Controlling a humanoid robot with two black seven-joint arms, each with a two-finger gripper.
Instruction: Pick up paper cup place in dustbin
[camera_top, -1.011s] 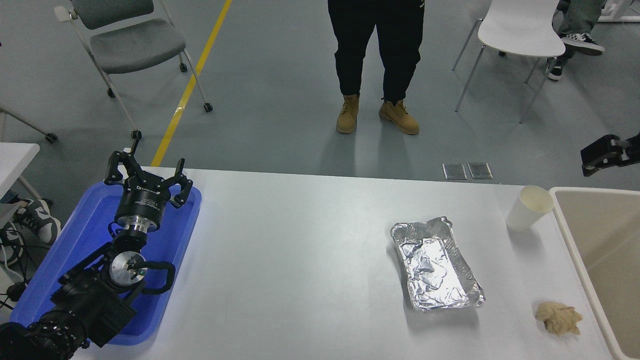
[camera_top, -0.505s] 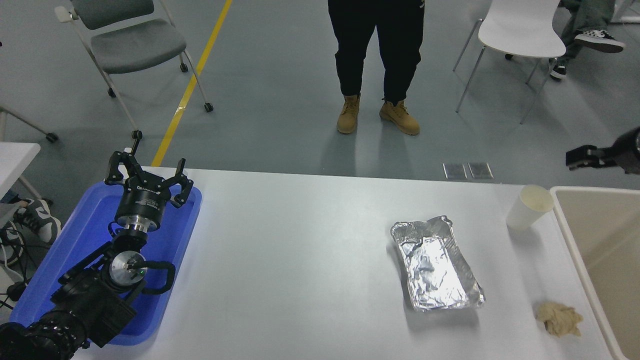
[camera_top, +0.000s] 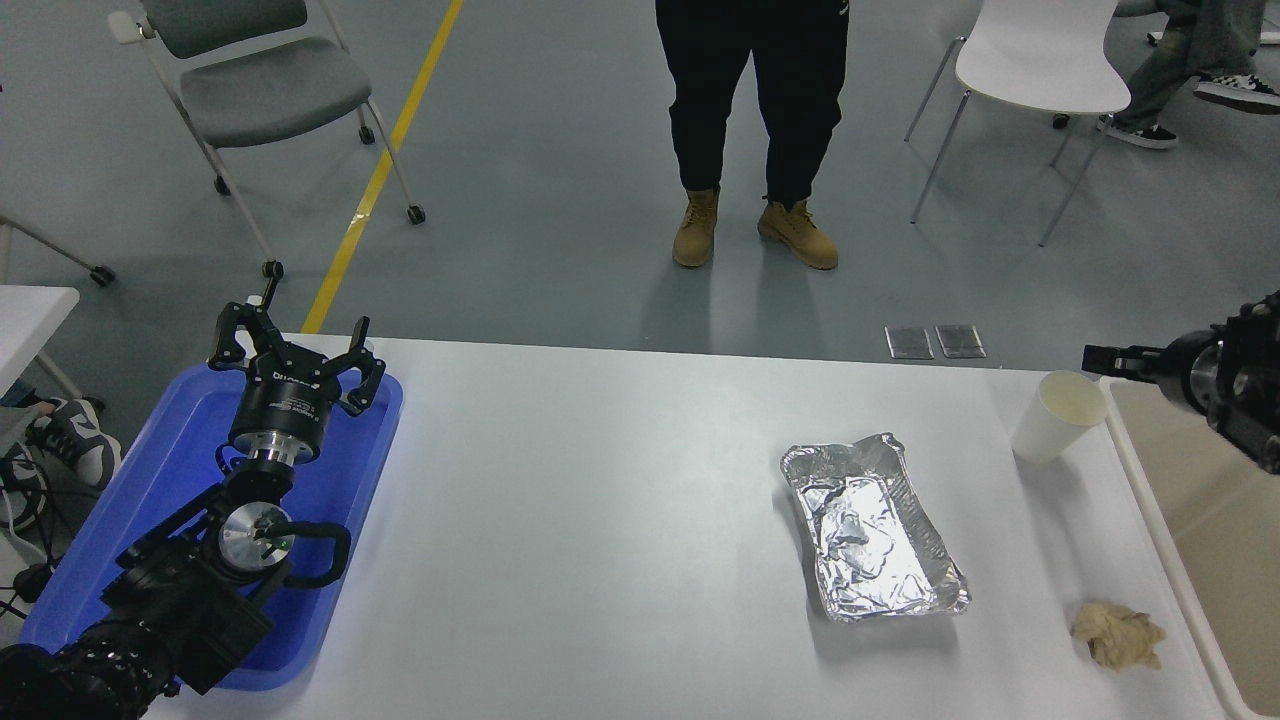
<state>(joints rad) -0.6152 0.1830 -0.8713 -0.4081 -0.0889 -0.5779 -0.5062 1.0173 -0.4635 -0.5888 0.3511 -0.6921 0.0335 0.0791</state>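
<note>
The white paper cup (camera_top: 1057, 416) stands upright near the table's far right, just left of the beige dustbin (camera_top: 1153, 497), which is cut off by the picture's right edge. My right gripper (camera_top: 1103, 358) comes in from the right edge above the bin's far corner. It hangs just up and right of the cup's rim, apart from it, and it is seen edge-on. My left gripper (camera_top: 296, 350) is parked open over the blue tray (camera_top: 350, 470) at the lower left.
A crinkled silver foil tray (camera_top: 872, 527) lies left of the cup. A crumpled tan paper wad (camera_top: 1117, 635) lies near the front right, beside the bin. A person in tan boots (camera_top: 755, 232) stands beyond the table's far edge. Chairs stand further back.
My right gripper has moved left and down from beyond the bin's far corner to just beside the cup's rim. The cup, the trays and the left arm have not moved.
</note>
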